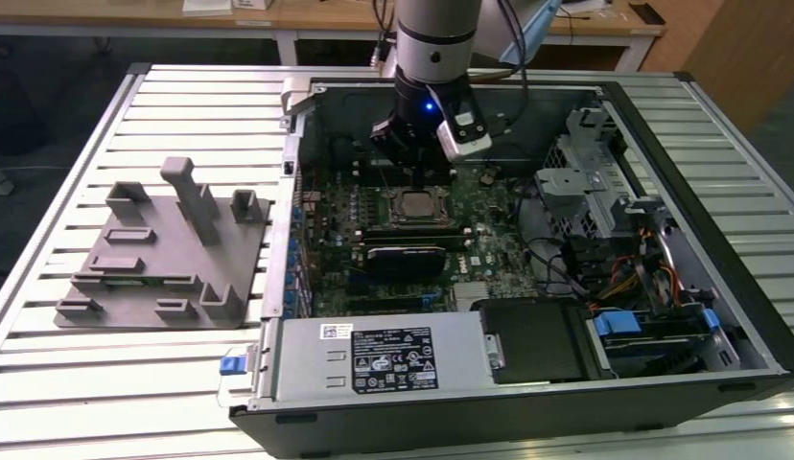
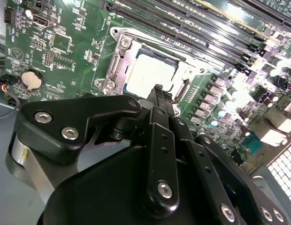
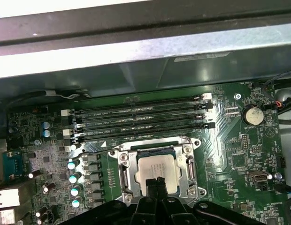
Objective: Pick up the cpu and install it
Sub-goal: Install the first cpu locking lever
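The cpu (image 1: 416, 203) lies flat in the metal socket frame (image 3: 126, 171) on the green motherboard (image 1: 487, 206), inside the open computer case. Both wrist views show its silvery top, the cpu (image 2: 150, 72) and the cpu (image 3: 157, 168), framed by the socket. My gripper (image 1: 427, 180) hangs straight above it on the arm. Its black fingertips (image 2: 158, 90) are pressed together over the chip, and nothing shows between them. In the first wrist view the gripper (image 3: 155, 182) covers part of the chip's edge. I cannot tell whether the tips touch the chip.
The grey plastic fixture (image 1: 160, 249) with upright posts stands on the slatted table at the exterior view's left. A black heatsink block (image 1: 404, 259) sits in front of the socket. Memory slots (image 3: 141, 117) run behind it. The power supply (image 1: 371, 359), drive cage (image 1: 583, 182) and cables crowd the case.
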Tool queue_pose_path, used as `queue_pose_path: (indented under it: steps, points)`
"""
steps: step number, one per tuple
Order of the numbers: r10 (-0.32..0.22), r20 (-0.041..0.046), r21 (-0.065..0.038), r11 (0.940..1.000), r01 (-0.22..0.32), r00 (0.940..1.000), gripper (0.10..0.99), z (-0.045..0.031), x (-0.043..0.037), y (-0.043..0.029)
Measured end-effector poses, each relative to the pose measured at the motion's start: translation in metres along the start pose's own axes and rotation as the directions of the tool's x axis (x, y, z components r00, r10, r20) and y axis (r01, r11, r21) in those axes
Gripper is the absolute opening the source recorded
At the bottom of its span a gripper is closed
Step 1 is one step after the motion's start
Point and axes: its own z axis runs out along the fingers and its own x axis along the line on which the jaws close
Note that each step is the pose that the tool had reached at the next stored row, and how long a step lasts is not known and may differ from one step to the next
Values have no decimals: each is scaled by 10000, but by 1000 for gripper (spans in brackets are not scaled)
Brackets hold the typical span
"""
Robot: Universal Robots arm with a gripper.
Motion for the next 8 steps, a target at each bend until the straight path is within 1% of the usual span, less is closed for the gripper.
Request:
queue_pose_path:
  steps: [8]
  points:
    - [0,1,0,10000,0,10000,106,-1,109,-14]
